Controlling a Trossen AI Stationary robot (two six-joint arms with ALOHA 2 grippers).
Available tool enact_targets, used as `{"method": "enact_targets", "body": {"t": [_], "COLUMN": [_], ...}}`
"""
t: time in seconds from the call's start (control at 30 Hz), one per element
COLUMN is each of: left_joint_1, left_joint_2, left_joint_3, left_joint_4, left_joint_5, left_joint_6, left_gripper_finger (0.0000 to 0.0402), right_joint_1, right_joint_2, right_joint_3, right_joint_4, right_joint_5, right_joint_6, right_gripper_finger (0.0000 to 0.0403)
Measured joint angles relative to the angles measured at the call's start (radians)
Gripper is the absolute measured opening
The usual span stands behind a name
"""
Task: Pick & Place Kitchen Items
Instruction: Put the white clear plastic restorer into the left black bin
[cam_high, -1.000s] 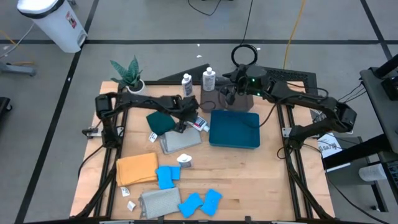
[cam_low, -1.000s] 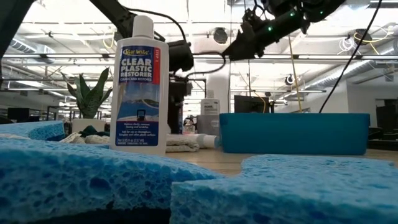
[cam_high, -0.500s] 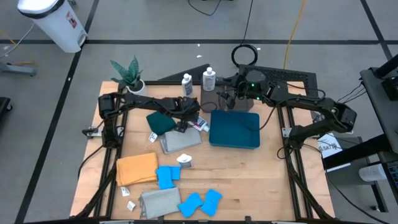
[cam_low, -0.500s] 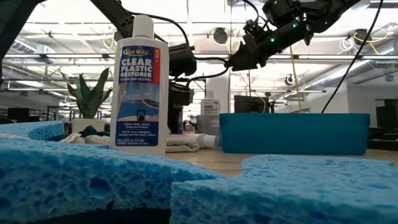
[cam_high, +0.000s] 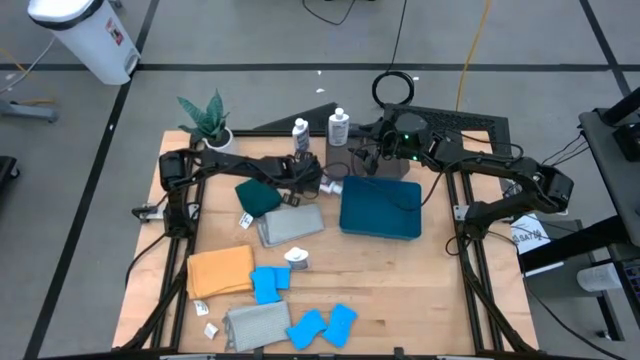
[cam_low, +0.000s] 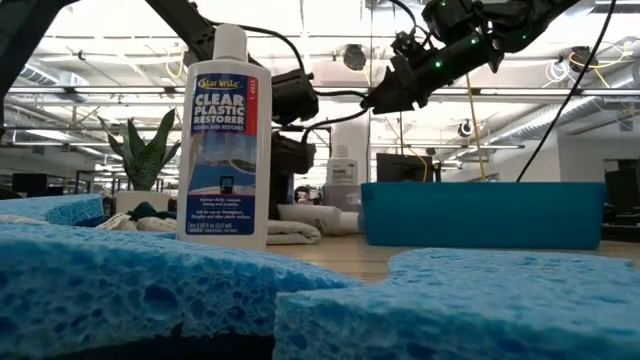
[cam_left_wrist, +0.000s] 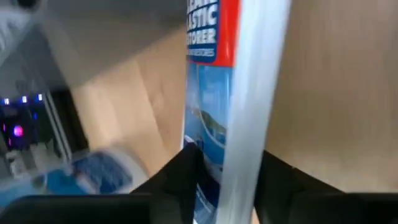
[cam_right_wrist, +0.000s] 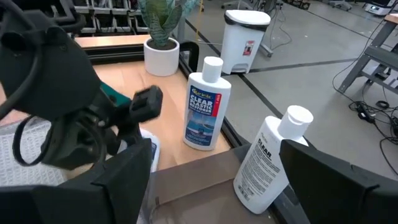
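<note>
A small white bottle (cam_high: 328, 187) with a blue and red label (cam_left_wrist: 208, 93) lies just left of the blue bin (cam_high: 380, 208), with my left gripper (cam_high: 312, 186) shut on it. Two more white bottles (cam_high: 300, 135) (cam_high: 338, 126) stand upright at the far edge; another (cam_high: 297, 258) stands mid-table. Blue sponges (cam_high: 266, 283) (cam_high: 322, 326) lie near the front, with an orange cloth (cam_high: 220, 270) and a grey cloth (cam_high: 257, 323). A second grey cloth (cam_high: 291, 226) and a dark green cloth (cam_high: 258, 197) lie by the left arm. My right gripper (cam_right_wrist: 214, 155) hangs open above the dark tray (cam_high: 335, 160). My left gripper pinches the lower part of the bottle's body (cam_left_wrist: 208, 155) between its two fingers, one on the labelled face and one on the opposite face. The fingers come from the table's left and lie along the bottle, whose cap end points toward the bin. Whether it is clear of the table I cannot tell.
A potted plant (cam_high: 207, 120) stands at the far left corner. One upright bottle stands on the dark tray (cam_right_wrist: 186, 180) and the other just left of it, close under the right arm. Bare wood lies in front of the bin toward the near right.
My left gripper has shut on the lying bottle. The bottle has shifted a little toward the bin and the far edge. The blue bin has slid slightly toward the table's right edge.
</note>
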Motion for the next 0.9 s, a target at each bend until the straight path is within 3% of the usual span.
{"method": "enact_targets", "body": {"t": [0.17, 0.27, 0.43, 0.63, 0.9], "left_joint_1": [0.003, 0.006, 0.044, 0.11, 0.156], "left_joint_2": [-0.076, -0.156, -0.289, -0.412, -0.433], "left_joint_3": [-0.007, -0.009, -0.052, -0.241, -0.468], "left_joint_4": [-0.095, -0.134, -0.058, 0.269, 0.883], "left_joint_5": [-0.001, 0.102, 0.295, 0.447, 0.632], "left_joint_6": [-0.042, -0.096, -0.168, -0.215, -0.382], "left_gripper_finger": [0.009, 0.0085, 0.0084, 0.0084, 0.0081], "right_joint_1": [0.0, 0.0, 0.0, 0.0, 0.015], "right_joint_2": [0.0, 0.0, 0.0, 0.0, 0.0], "right_joint_3": [0.0, 0.0, 0.0, 0.0, 0.0], "right_joint_4": [0.0, 0.0, 0.008, 0.006, -0.008], "right_joint_5": [0.0, 0.0, 0.0, 0.0, -0.057], "right_joint_6": [0.0, 0.0, 0.004, 0.013, 0.012], "right_gripper_finger": [0.0324, 0.0324, 0.0325, 0.0325, 0.0325]}}
